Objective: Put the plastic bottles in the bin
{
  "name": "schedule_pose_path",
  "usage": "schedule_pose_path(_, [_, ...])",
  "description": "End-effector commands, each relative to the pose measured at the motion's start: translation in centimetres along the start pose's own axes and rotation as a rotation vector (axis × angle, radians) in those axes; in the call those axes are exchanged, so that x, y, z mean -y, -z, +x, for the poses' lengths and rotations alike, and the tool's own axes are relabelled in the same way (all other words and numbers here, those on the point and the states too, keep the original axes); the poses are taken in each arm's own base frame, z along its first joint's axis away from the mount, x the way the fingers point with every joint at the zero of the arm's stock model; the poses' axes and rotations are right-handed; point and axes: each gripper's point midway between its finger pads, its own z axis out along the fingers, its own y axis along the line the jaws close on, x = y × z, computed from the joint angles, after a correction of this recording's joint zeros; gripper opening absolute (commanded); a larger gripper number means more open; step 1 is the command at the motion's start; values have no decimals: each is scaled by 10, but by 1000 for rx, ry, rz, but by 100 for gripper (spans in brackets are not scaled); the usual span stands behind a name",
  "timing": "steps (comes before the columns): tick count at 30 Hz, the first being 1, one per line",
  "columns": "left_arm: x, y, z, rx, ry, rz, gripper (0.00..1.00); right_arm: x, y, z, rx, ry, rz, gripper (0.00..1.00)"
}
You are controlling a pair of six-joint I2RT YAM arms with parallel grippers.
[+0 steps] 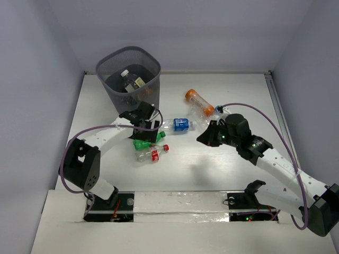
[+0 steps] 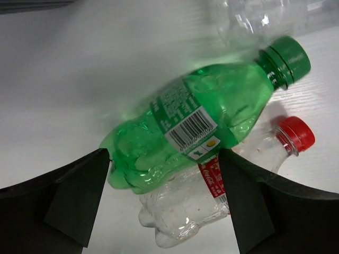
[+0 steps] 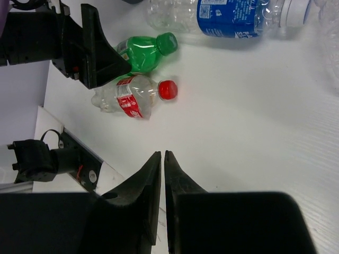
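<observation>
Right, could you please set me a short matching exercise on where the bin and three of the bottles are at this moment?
1 green bottle
2 orange bottle
3 blue-labelled bottle
4 bin

a far left, bottles inside
b between the fingers of the open left tool
c beyond the right tool
d between the two tools

Pairs: 1-b, 2-c, 3-d, 4-a
</observation>
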Motion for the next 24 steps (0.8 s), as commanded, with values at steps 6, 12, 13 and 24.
schedule_pose_path(6, [16,-10,1,-49,-70,90,83,-16,-1,-15,30,41,-52,15])
schedule_pose_path(12, [26,-13,19,-107,-58,157,83,-14,-2,-11,23,28,-49,35])
schedule_pose_path(13, [28,-13,20,-114,-56,163,83,-13,-2,-11,22,26,-48,40])
schedule_pose_path(24, [34,-12,27,-141,-17,195,47,-27,-12,-3,-20,4,-105,87])
